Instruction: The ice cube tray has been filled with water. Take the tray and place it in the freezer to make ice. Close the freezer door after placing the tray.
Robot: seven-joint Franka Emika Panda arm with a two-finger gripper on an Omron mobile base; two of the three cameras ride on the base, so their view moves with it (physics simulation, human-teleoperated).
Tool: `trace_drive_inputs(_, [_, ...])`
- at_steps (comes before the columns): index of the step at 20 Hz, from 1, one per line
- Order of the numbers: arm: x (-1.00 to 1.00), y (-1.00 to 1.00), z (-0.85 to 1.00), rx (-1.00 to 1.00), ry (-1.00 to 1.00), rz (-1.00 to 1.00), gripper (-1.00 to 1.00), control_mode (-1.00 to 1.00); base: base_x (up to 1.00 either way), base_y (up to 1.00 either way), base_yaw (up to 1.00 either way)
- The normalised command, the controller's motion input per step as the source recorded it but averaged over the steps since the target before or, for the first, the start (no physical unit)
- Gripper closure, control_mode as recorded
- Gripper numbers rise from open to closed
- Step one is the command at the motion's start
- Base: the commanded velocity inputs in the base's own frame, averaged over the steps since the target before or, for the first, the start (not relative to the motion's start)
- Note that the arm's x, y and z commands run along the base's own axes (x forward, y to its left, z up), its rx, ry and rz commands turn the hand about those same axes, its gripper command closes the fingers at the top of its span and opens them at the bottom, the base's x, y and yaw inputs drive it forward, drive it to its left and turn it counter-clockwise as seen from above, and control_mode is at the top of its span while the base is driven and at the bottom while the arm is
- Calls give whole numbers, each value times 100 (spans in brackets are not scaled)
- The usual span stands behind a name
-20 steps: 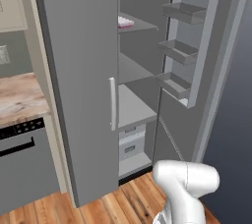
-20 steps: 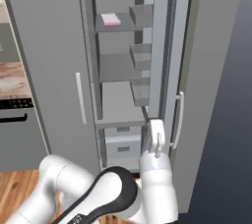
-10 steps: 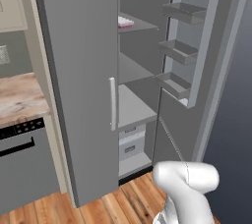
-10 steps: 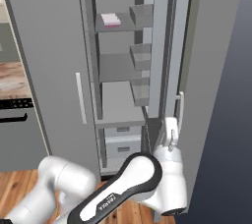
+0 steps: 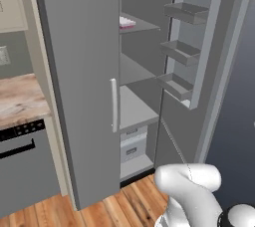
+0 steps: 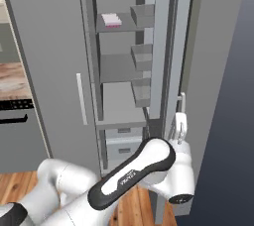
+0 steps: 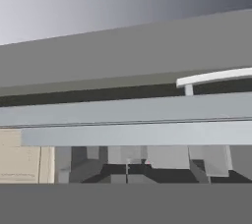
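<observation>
The pale pink ice cube tray [image 5: 127,22] [image 6: 111,20] lies flat on an upper shelf inside the open freezer [image 5: 142,79] [image 6: 119,66]. The freezer door [image 5: 193,47] [image 6: 158,46] stands swung open, its grey bins facing the shelves. My gripper [image 6: 180,121] is shut and empty. It points up on the outer side of that door, close to the door's pale handle [image 6: 182,98] [image 7: 216,76]. In the hand view the door's edge runs across as grey bands, just beyond the finger tips.
The wider grey door [image 5: 79,86] with its pale bar handle [image 5: 113,104] is closed on the left. A wooden counter [image 5: 17,99] and a dark oven front [image 5: 22,171] lie further left. White drawers [image 5: 132,146] fill the freezer's bottom, above wood flooring [image 5: 124,206].
My hand has swung right, from in front of the freezer's drawers past the door's edge to its outer side, and risen slightly. The tray and the door have not moved.
</observation>
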Motion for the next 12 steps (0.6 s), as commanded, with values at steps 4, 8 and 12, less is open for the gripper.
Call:
trace_drive_inputs(4, [39,-7,-21,-5,16,-7,100,-100,0,0,0])
trace_drive_inputs(8, [43,-1,-24,-2,9,-2,100,-100,0,0,0])
trace_drive_inputs(12, [51,-3,-28,0,0,4,100,-100,0,0,0])
